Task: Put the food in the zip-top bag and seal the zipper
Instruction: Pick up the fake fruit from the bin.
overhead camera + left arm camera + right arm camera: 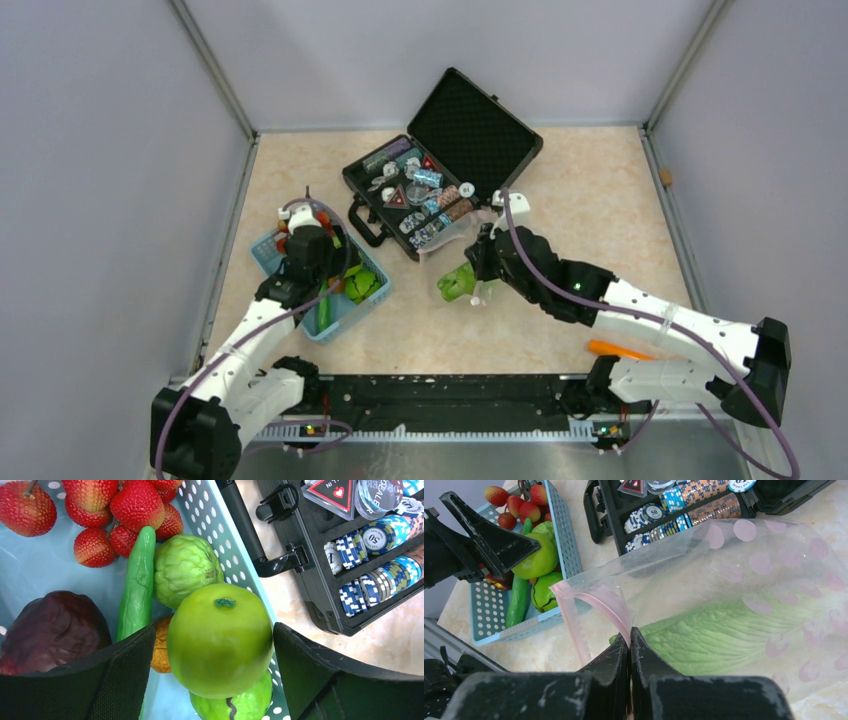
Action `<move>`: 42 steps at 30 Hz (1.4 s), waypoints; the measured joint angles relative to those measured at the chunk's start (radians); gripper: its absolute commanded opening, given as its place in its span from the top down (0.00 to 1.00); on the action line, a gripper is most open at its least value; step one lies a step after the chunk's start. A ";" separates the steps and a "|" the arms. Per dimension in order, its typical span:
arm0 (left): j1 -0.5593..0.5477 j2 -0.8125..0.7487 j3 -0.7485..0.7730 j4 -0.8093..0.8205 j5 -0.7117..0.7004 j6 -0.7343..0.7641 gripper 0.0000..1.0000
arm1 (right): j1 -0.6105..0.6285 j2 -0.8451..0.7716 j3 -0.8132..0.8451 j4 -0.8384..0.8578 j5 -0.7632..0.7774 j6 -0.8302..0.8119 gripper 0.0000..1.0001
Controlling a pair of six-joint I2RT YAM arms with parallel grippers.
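Clear, crinkly plastic printed with pale pink dots makes up the zip-top bag [734, 565], which is held up by its mouth on the near side of the black case [440, 180]. The zipper [599, 602] is a narrow pink strip along the bag's mouth. At the end seen from the right wrist its two lips stand apart, so the mouth is unsealed there. The right gripper [630, 635] has its fingers pressed together on that strip, pinching the bag's edge. One long, veined, pale green leafy vegetable [724, 635] lies inside the bag, seen through the plastic.

Most of the other food sits in a light blue perforated basket [220, 545] left of the case, beside the case's handle. A glossy green apple [220, 640] with a small dark green stem scar lies on top. The left gripper [214, 630] is spread wide, with one finger on each side of the apple; whether either finger touches it cannot be told. Around the apple are a long green cucumber [137, 585], a green leafy ball [182, 570], a dimpled orange [161, 650], a dark purple piece [50, 630] and a bunch of bumpy red fruits [125, 510]. Rows of poker chips [370, 535] fill the open case.
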 measured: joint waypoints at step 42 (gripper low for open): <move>0.005 -0.222 -0.072 0.025 0.075 -0.013 0.62 | -0.004 0.000 0.000 0.009 -0.022 0.002 1.00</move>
